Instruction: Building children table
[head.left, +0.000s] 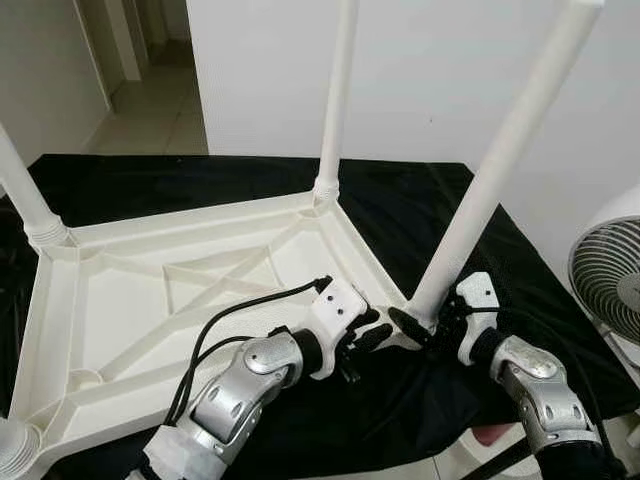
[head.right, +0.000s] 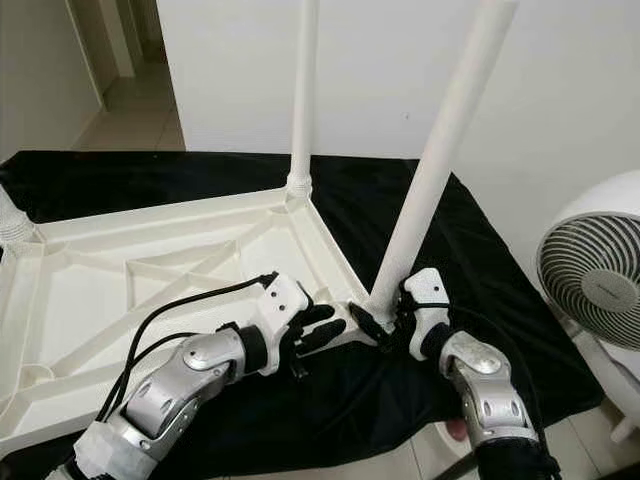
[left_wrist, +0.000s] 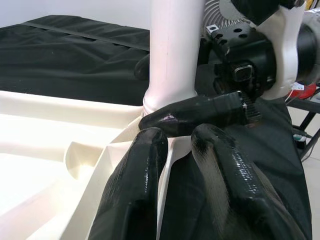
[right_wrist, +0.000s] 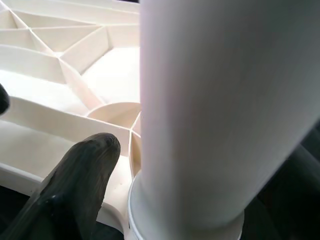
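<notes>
On the black cloth (head.left: 420, 210), upturned tabletop (head.left: 200, 290), legs (head.left: 500, 170) skyward.

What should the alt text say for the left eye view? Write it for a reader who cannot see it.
An upside-down white plastic table top lies on a black cloth, its white legs pointing up. The right tool has its fingers open around the base of the nearest leg, and the left tool rests at the same corner's rim. A white fan stands on the right.
</notes>
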